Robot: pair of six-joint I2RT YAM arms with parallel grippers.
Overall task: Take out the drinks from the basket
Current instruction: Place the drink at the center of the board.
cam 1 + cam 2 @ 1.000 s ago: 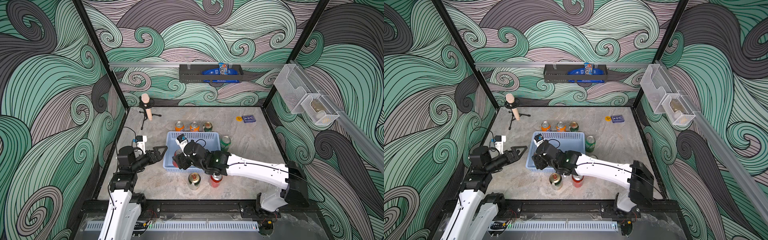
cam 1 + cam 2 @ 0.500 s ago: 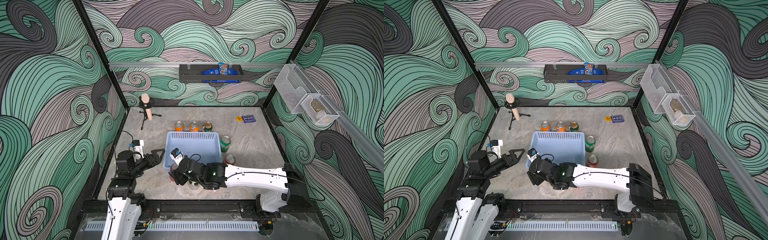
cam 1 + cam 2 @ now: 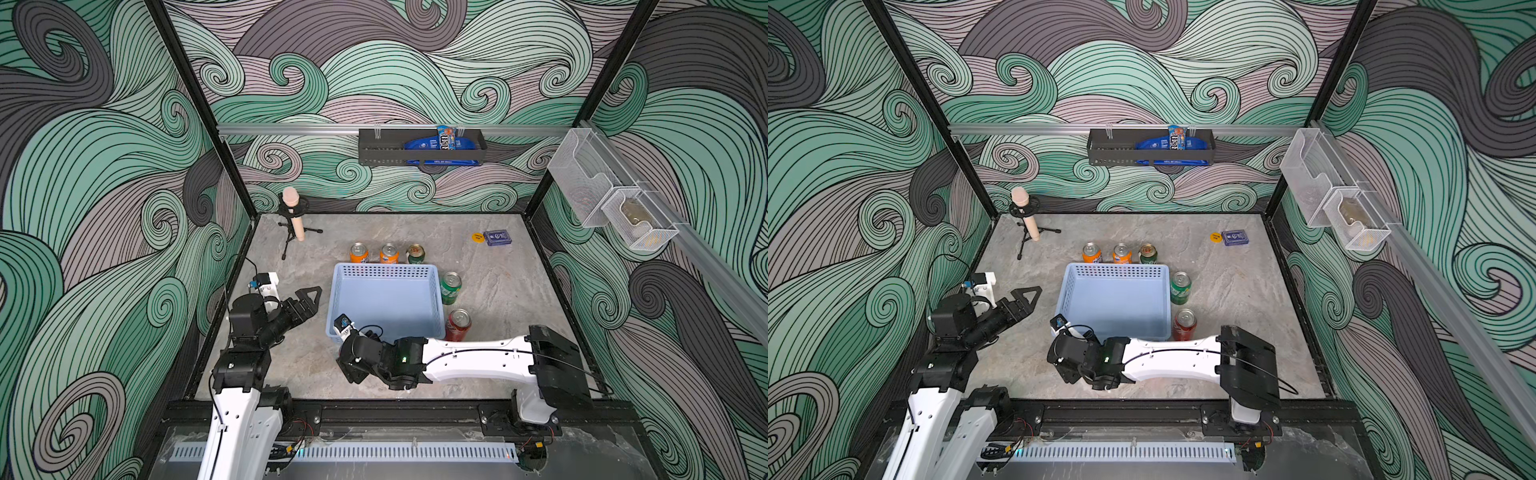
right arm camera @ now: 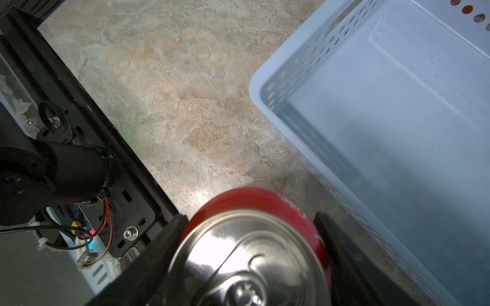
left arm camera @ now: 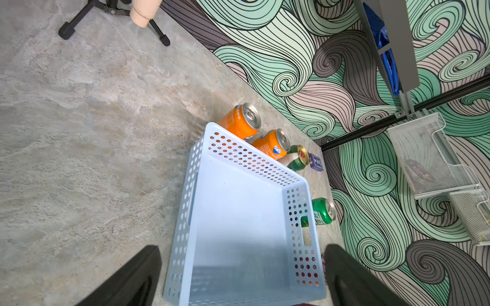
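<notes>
right gripper (image 4: pixel 249 227) low near basket (image 4: pixel 261 79) clamps red can (image 4: pixel 252 201), possibly lifted

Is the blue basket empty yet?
Empty. The basket shows a bare floor in both top views and both wrist views.

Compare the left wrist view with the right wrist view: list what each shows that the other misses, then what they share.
Left wrist only: two orange cans, a gold-topped green can and a plain green can outside the basket, plus the open left gripper. Right wrist only: a red can clamped in the right gripper, and the black front frame. Both: the light-blue basket, no can in the part seen, and the table.
</notes>
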